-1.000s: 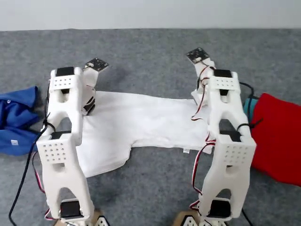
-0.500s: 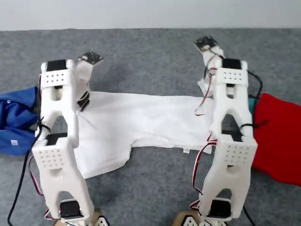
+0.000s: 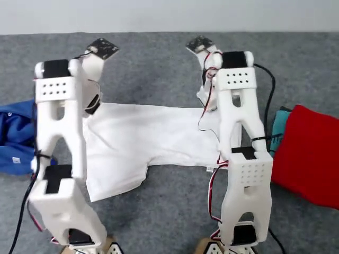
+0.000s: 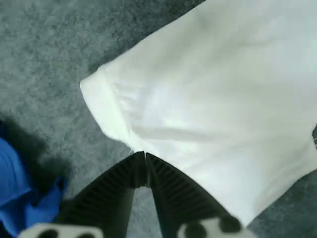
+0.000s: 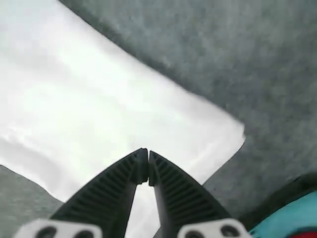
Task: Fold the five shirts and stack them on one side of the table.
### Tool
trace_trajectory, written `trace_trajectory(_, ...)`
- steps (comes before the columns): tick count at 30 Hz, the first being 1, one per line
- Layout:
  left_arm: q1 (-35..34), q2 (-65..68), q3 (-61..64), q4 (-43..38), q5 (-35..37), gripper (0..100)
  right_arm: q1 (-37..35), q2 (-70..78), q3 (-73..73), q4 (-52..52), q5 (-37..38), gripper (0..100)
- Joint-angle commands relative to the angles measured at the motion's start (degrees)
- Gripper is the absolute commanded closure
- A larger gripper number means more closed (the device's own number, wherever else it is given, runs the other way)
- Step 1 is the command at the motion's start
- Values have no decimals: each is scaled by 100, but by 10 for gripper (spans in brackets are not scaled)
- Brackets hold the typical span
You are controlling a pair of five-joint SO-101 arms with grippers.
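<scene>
A white shirt (image 3: 153, 135) lies spread flat on the grey table between my two arms. My left gripper (image 3: 93, 105) hangs over its far left corner. In the left wrist view the left gripper (image 4: 144, 154) is shut, its tips above the edge of the shirt (image 4: 213, 99) near a sleeve end. My right gripper (image 3: 204, 98) hangs over the shirt's far right part. The right wrist view has the right gripper (image 5: 148, 151) shut above the white cloth (image 5: 99, 104), with no fabric seen pinched. A crumpled blue shirt (image 3: 16, 137) lies at the table's left edge.
A red shirt (image 3: 307, 153) lies on the right side of the table, with a teal one (image 3: 279, 129) peeking out under its far-left edge. Bare grey table (image 3: 159, 63) stretches behind the white shirt and in front of it between the arm bases.
Both arms have risen from the white shirt. The left gripper rose almost straight up; the right arm swung to the left. The shirt stays flat on the table.
</scene>
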Motion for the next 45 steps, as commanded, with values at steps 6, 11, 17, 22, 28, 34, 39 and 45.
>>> trace_trajectory(6, -1169, -1802, 971, 105, 229, 995, 145, -523, 2136, 224, -114, 987)
trace_trajectory(11, -2022, -2136, 1279, -9, 211, 995, 760, -127, 2330, 101, -97, 987)
trace_trajectory(17, -2541, -2145, 1349, -26, 202, 994, 1059, 154, 2330, 145, -88, 989)
trace_trajectory(22, -2796, -2189, 1323, -26, 202, 994, 708, -295, 2374, 251, -114, 989)
trace_trajectory(28, -3525, -2189, 1323, -26, 202, 994, 22, -1613, 2365, 215, -105, 987)
trace_trajectory(34, -3912, -2145, 1323, -26, 193, 994, -1490, -2229, 2365, 189, -97, 949)
trace_trajectory(39, -3912, -2189, 1314, 0, 193, 994, -2897, -1991, 2365, 180, -88, 844)
trace_trajectory(45, -3930, -2189, 1314, 141, -281, 993, -4233, -1719, 2365, -66, -97, 759)
